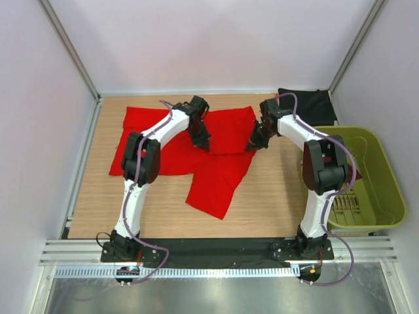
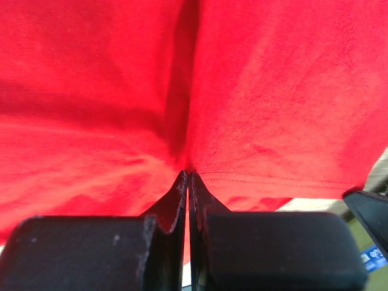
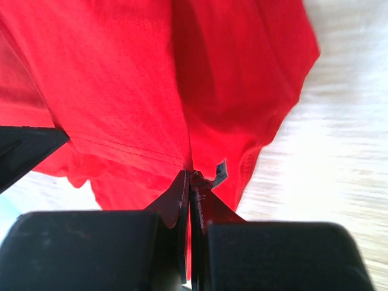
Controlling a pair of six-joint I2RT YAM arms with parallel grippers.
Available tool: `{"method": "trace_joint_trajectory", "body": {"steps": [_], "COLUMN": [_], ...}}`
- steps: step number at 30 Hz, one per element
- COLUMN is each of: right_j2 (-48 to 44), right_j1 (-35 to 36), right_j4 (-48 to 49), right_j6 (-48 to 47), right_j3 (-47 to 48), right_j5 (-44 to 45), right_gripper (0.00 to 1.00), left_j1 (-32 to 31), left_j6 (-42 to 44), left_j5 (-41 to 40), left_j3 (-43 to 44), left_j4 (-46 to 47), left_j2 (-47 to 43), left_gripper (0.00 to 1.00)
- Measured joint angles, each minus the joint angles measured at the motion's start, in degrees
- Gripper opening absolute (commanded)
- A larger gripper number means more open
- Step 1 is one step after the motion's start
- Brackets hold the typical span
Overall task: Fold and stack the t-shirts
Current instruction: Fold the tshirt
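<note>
The red shirt lies on the table, left of the middle. The left gripper and right gripper each pinch its hem tight. Move both together at the same speed, so the fold lands flat.

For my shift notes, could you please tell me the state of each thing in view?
red t-shirt: partly folded on the table, pinched by both tools.
black t-shirt: lying at the far right corner, untouched.
left tool: shut on red t-shirt.
right tool: shut on red t-shirt.
basket: upright, right of the table.
</note>
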Motion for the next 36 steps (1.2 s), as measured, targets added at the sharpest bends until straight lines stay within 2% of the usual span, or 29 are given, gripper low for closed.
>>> {"method": "trace_joint_trajectory", "body": {"steps": [15, 19, 20, 22, 25, 29, 31, 36], "right_j2": [-0.1, 0.0, 0.0, 0.0, -0.2, -3.7, -7.2, -14.1], "right_j1": [0.3, 0.6, 0.8, 1.2, 2.3, 7.8, 12.7, 25.5], "right_j4": [6.2, 6.5, 6.1, 5.0, 2.3, 1.4, 2.1, 5.4], "right_j6": [7.4, 8.4, 8.4, 7.8, 4.9, -1.1, -4.3, -12.0], "right_j3": [-5.2, -5.9, -5.9, -5.8, -5.5, -7.0, -9.0, -13.4], "right_j5": [-4.2, -4.1, -3.9, -3.0, -0.6, 3.1, 3.7, 4.5], "right_gripper": [0.03, 0.15, 0.24, 0.32, 0.38, 0.4, 0.41, 0.41], "left_j1": [0.1, 0.2, 0.2, 0.3, 0.3, 1.1, 2.7, 13.0], "left_j6": [4.3, 5.7, 6.1, 6.6, 8.2, 9.7, 9.7, 9.1], "left_j5": [-3.9, -5.2, -5.6, -6.2, -8.3, -11.3, -11.8, -11.5], "left_j3": [2.2, 3.4, 3.4, 3.4, 2.8, -3.0, -9.4, -20.8], "left_j4": [-4.5, -6.3, -6.7, -7.6, -8.0, -7.6, -5.6, -2.1], "left_j2": [0.0, 0.1, 0.1, 0.1, -0.4, -5.1, -10.3, -21.8], "left_gripper": [0.01, 0.22, 0.24, 0.27, 0.29, 0.31, 0.32, 0.37]}}
